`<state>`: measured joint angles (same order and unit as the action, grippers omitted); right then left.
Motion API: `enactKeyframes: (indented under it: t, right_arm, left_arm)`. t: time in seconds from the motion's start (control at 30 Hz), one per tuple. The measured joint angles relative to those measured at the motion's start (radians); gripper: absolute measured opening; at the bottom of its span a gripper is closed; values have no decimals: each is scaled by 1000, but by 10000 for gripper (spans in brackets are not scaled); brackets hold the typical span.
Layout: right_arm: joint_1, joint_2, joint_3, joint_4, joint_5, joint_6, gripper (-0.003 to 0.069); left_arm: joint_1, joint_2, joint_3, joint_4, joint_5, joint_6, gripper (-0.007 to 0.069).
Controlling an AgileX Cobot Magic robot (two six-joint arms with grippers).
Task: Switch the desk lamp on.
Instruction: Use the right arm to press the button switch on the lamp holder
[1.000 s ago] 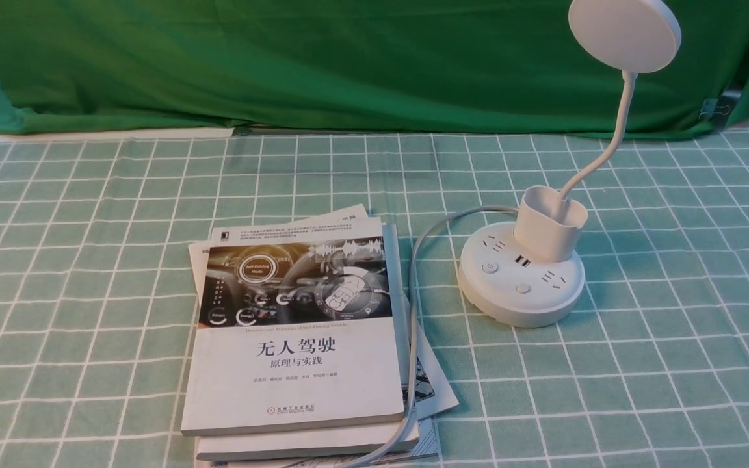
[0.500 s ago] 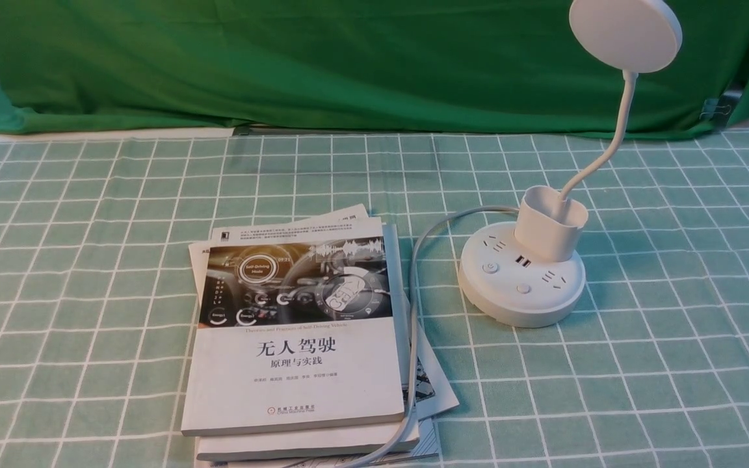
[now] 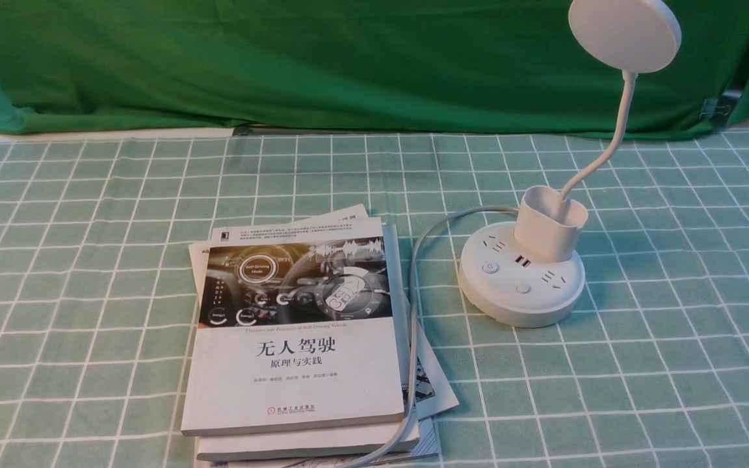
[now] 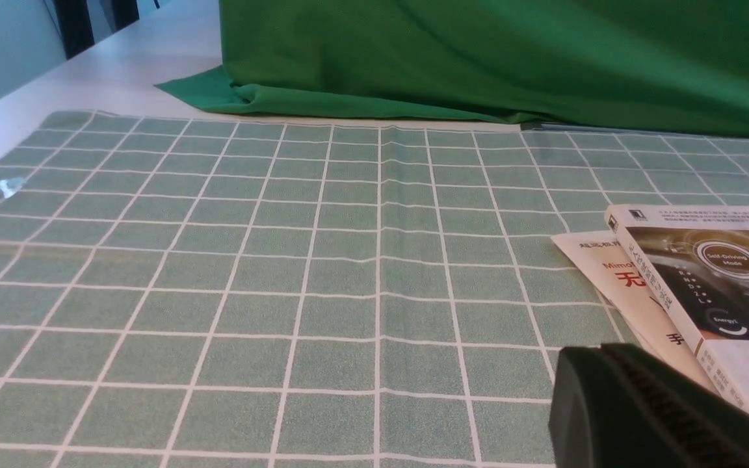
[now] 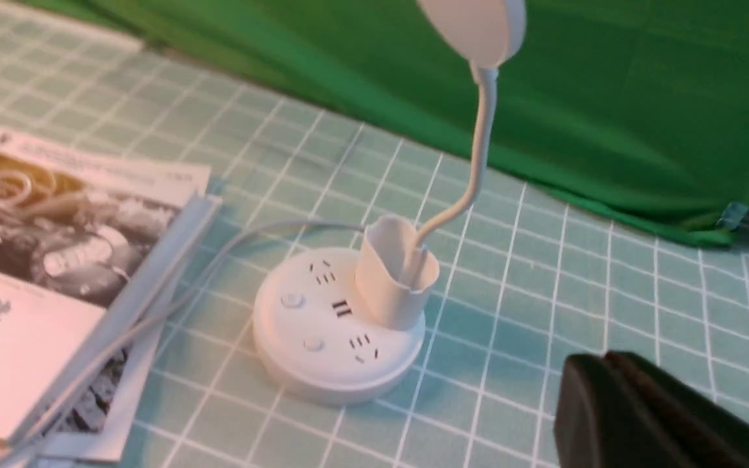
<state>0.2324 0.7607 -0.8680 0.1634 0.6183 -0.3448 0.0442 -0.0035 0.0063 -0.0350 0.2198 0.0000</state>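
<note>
The white desk lamp (image 3: 521, 279) stands on the checked cloth at the right of the front view, with a round puck base, two buttons (image 3: 491, 267), a cup holder (image 3: 549, 224), a thin gooseneck and a flat disc head (image 3: 625, 34). The head looks unlit. It also shows in the right wrist view (image 5: 339, 325). My right gripper (image 5: 602, 364) is shut and empty, off to the side of the base. My left gripper (image 4: 599, 354) is shut and empty beside the books. Neither gripper shows in the front view.
A stack of books (image 3: 296, 331) lies left of the lamp, also in the left wrist view (image 4: 706, 286). The lamp's grey cord (image 3: 413, 305) runs along the books' right edge to the front. A green cloth backdrop (image 3: 322, 65) hangs at the back.
</note>
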Motion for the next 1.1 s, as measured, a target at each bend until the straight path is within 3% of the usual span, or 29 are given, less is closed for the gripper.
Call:
enactKeyframes:
  t: [0.2, 0.47, 0.6, 0.73, 0.97, 1.1]
  right_arm:
    - [30, 171, -20, 15, 29, -18, 33]
    - [256, 347, -20, 17, -98, -42, 33]
    - [333, 398, 10, 17, -284, -16, 33]
    - [337, 399, 116, 16, -483, 39, 33]
    - [337, 418, 392, 20, -991, 110, 33]
    - [327, 491, 454, 107, -1157, 117, 33]
  left_arm:
    - [0, 0, 0, 0, 0, 0, 21]
    - [0, 0, 0, 0, 0, 0, 21]
    - [0, 0, 0, 0, 0, 0, 21]
    - [0, 0, 0, 0, 0, 0, 21]
    - [0, 0, 0, 0, 0, 0, 21]
    - [0, 0, 0, 0, 0, 0, 21]
